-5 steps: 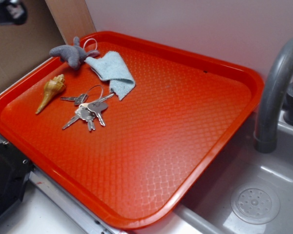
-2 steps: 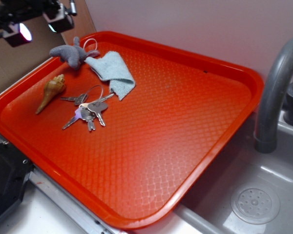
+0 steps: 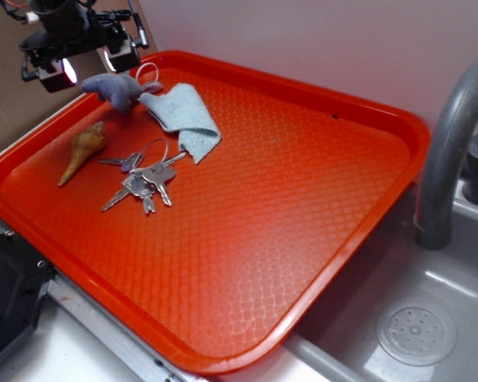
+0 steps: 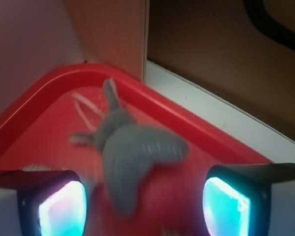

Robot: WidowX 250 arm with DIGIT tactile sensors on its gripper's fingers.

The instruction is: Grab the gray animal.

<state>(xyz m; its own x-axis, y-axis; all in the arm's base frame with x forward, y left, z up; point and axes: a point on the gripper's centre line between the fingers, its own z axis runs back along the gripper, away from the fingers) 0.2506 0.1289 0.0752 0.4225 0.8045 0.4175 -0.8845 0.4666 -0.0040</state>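
The gray animal (image 3: 118,87), a small dark gray-blue plush with stubby fins and a thin white loop, lies in the far left corner of the red tray (image 3: 303,239). The wrist view shows the gray animal (image 4: 130,152) blurred, lying between and ahead of the two lit fingers (image 4: 64,209). My gripper (image 3: 84,60) hangs open just above and to the left of the plush, over the tray's far left rim. Nothing is held between the fingers, and they are apart from the plush.
A light blue folded cloth (image 3: 183,115) lies right beside the plush. A tan seashell (image 3: 84,150) and a bunch of keys (image 3: 143,179) lie nearer the front left. A gray faucet (image 3: 450,143) and sink (image 3: 418,330) stand at the right. A cardboard wall (image 3: 16,95) stands behind the tray's left edge.
My gripper has come into view from the upper left and moved down and right toward the gray animal. The objects on the tray have not moved.
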